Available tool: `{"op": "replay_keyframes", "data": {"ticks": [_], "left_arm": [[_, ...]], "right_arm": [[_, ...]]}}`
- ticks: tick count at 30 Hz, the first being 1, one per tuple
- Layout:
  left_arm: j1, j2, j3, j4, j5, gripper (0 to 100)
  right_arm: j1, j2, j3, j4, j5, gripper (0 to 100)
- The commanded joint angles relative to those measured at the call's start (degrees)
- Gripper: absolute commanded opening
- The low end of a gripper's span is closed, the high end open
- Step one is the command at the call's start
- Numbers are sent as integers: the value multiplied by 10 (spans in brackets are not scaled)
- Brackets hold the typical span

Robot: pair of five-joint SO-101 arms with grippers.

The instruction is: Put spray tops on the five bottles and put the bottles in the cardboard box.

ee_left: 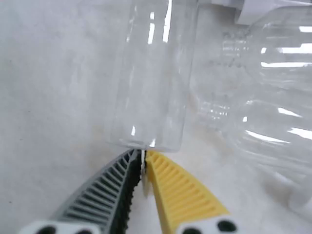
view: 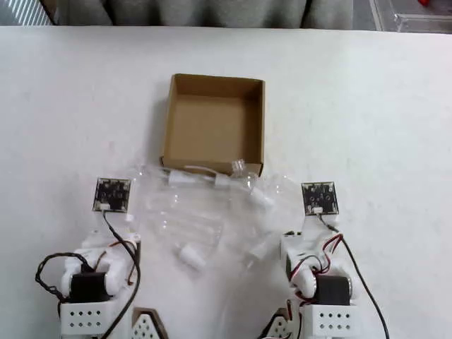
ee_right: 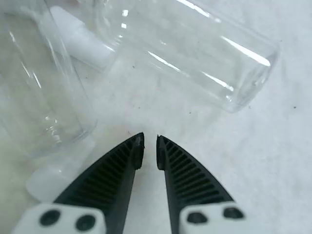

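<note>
The cardboard box [view: 215, 123] stands open-topped at the table's middle. In front of it, between my two arms, several clear bottles [view: 187, 224] lie on their sides with white spray tops [view: 191, 256] loose among them. My left gripper [ee_left: 143, 158], one finger grey and one yellow, is shut with nothing in it, its tips almost at the base of a clear bottle [ee_left: 151, 83]. My right gripper [ee_right: 148, 146] has black fingers, shut but for a thin slit, and holds nothing. It is just short of a lying bottle [ee_right: 195, 53]. A white spray top [ee_right: 80, 36] lies beyond.
More clear bottles [ee_left: 273, 97] crowd one side of the left wrist view. Another bottle [ee_right: 44, 97] and a white top [ee_right: 53, 180] lie close beside my right fingers. The white table [view: 367, 113] stretches around the box. Both arm bases [view: 88, 289] sit at the near edge.
</note>
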State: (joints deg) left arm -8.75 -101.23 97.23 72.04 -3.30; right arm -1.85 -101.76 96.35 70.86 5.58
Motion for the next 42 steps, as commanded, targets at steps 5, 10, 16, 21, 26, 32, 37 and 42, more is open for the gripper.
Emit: {"op": "replay_keyframes", "data": {"ticks": [5, 10, 16, 21, 26, 32, 37, 42], "left_arm": [[4, -7, -1, 2, -3, 20], [4, -7, -1, 2, -3, 20], [4, -7, -1, 2, -3, 20], [4, -7, -1, 2, -3, 20], [4, -7, -1, 2, -3, 20], [7, -7, -1, 2, -4, 20], [7, -7, -1, 1, -5, 20], [3, -7, -10, -96, -5, 20]], "right_arm": [[-6, -7, 6, 2, 4, 17], [-9, -7, 6, 2, 4, 17], [-5, -7, 6, 3, 4, 16], [-4, -10, 5, 15, 4, 16], [-3, -10, 5, 15, 4, 16], [22, -10, 5, 15, 5, 16], [21, -10, 5, 15, 5, 16], [24, -10, 5, 15, 5, 17]]}}
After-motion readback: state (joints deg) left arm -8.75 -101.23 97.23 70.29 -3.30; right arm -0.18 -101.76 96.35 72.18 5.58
